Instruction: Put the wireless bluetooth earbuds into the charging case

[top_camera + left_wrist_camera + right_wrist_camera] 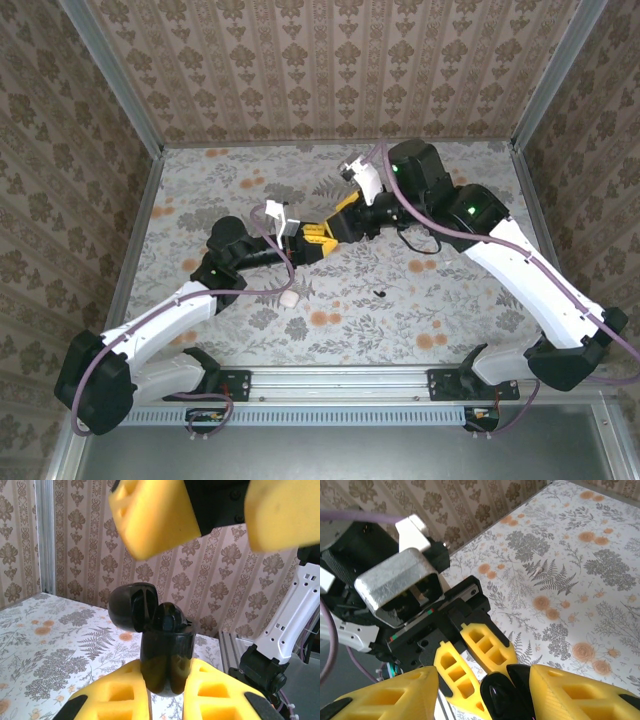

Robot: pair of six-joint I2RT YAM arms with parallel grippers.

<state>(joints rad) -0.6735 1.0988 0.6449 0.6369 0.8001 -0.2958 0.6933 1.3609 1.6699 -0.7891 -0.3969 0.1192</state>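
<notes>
Yellow foam pads of the left end effector (167, 695) are clamped on the lower body of the charging case (167, 655). The case is small and glossy black, and it is held upright in the air with its lid (132, 605) swung open to one side. One black earbud (167, 617) sits in the mouth of the case and seems to stand a little proud rather than fully sunk. Just above the case hangs the right end effector (220, 510), its two yellow pads spread apart and holding nothing.

Seen from overhead, a tiny dark speck (380, 293), probably the second earbud, lies alone on the floral counter (220, 180), nearer the arm bases than the case and off to its right. A white pebble-shaped object (288, 298) lies on the counter near the left arm, also on the arm-base side of the case.

The case is pinched low on rounded, slick sides, so a push from above could tilt it or squeeze it out of the pads. A spread pad could catch the lid and flip it shut, or nudge the seated earbud loose. The speck on the counter is small enough to skid away from a pinch.
</notes>
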